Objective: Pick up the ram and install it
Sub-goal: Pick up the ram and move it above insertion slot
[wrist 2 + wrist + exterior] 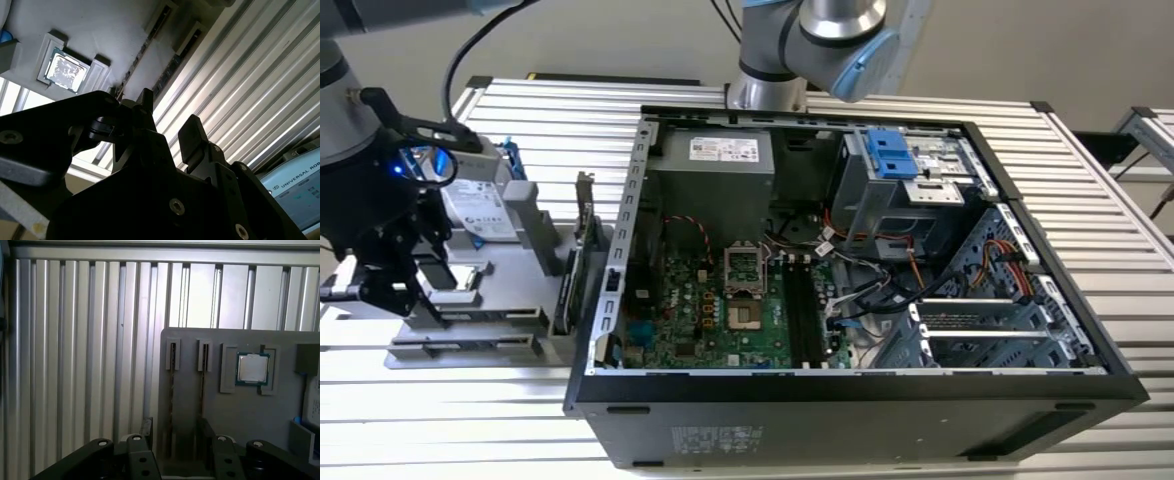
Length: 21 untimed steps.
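Fingers [146,426]: you had them apart, clamped on nothing.
Ram [171,395]: you had it on edge in a slot of the grey holder [240,415], just beyond the fingers, in line with their gap, untouched.
Worktop [75,340]: ribbed metal, under the holder.

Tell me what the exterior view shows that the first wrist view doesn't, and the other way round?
Exterior view: the open computer case with its green motherboard, and the robot arm rising beyond it. First wrist view: a square processor chip in its pocket and the open gripper poised by two narrow slots. Shared: the grey holder and the slatted metal table.
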Motion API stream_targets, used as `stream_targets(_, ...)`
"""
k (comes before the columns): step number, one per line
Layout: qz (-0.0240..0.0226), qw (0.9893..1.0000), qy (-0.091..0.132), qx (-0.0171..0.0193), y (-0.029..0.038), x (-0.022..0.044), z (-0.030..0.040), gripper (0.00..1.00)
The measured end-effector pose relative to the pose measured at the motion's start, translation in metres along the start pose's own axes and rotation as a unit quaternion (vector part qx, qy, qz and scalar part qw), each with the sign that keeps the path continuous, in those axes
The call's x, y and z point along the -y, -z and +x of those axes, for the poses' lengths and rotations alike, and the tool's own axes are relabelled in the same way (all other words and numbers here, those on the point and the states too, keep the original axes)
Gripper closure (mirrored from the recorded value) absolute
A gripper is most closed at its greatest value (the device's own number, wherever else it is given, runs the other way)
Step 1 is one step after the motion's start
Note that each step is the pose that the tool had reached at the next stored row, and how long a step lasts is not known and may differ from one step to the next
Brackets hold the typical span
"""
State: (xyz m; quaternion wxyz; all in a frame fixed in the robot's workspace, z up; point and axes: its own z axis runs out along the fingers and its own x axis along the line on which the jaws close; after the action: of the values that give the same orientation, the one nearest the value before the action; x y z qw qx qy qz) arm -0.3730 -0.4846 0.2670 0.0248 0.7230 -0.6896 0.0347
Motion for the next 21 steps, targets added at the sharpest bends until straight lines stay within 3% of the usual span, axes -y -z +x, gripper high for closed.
stream_targets(13,-0.0001,1.0000,0.000,-0.0025,-0.0045,-0.0001,-0.0004,0.00)
stream_targets(21,-0.0001,1.0000,0.000,-0.0035,-0.0108,-0.0001,-0.0009,0.00)
